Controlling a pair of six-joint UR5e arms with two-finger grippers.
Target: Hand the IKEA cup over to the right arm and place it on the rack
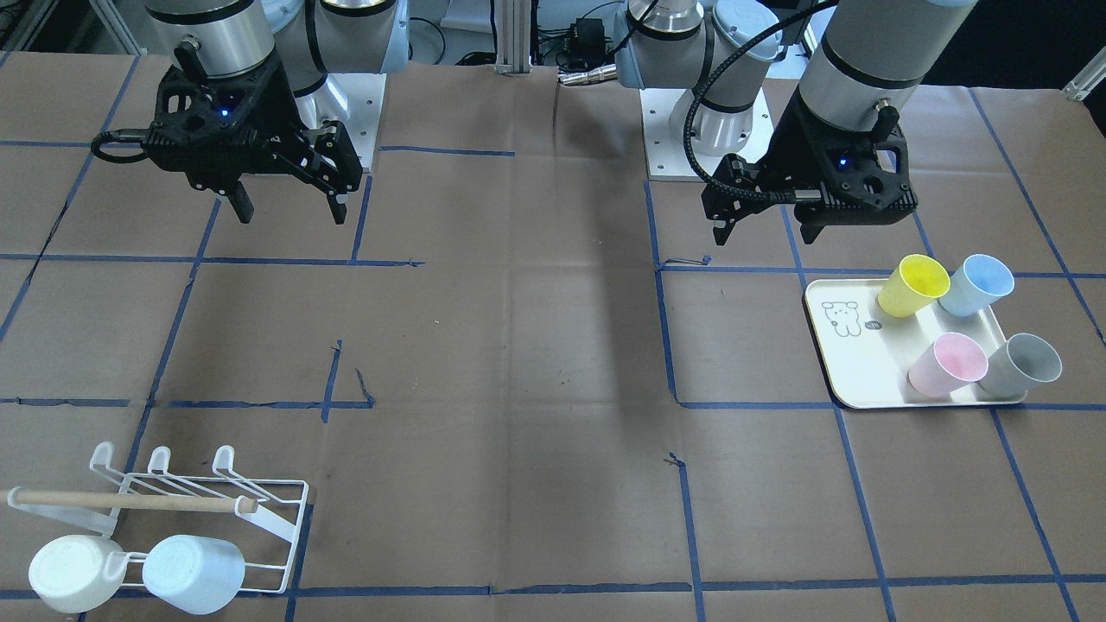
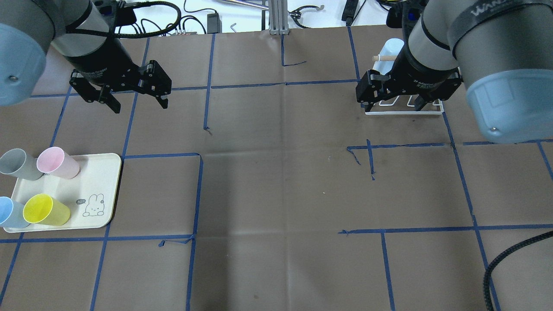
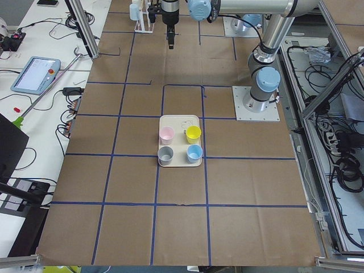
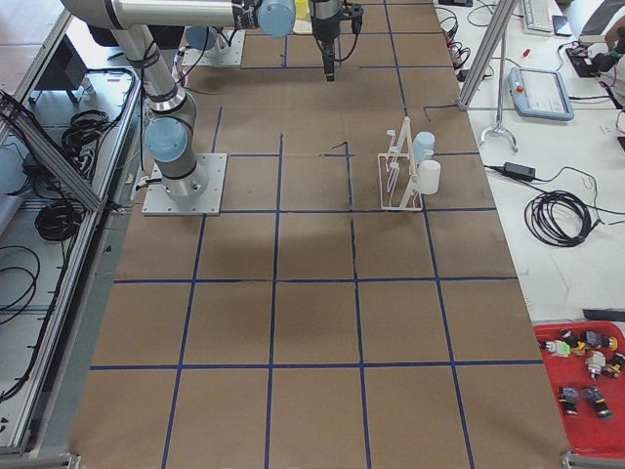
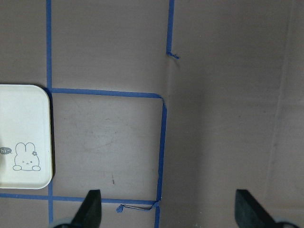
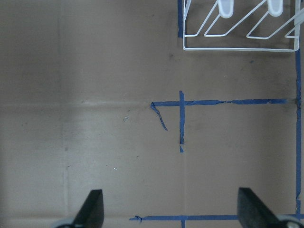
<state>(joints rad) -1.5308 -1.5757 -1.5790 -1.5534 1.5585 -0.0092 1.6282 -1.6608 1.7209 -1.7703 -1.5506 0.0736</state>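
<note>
table (image 1: pixel 536 345) taped in blue grid | rack (image 1: pixel 130 500) far right, carrying white cup (image 1: pixel 73 573) and pale blue cup (image 1: pixel 194 573) | tray (image 1: pixel 864 363) left, holding yellow cup (image 1: pixel 912 285), blue cup (image 1: pixel 976 285), pink cup (image 1: pixel 946 364), grey cup (image 1: pixel 1024 364) | left gripper (image 1: pixel 767 231) spread, empty, near tray | right gripper (image 1: pixel 292 212) spread, empty, over table

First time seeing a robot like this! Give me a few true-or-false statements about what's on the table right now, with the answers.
1. The cream tray holds four cups. True.
2. The left gripper grips the yellow cup. False: it is open and empty, and the yellow cup stands on the tray.
3. A white cup and a light blue cup sit on the rack. True.
4. The right gripper is shut. False: its fingers are spread, holding nothing.
5. The pink cup is on the rack. False: it is on the tray.
</note>
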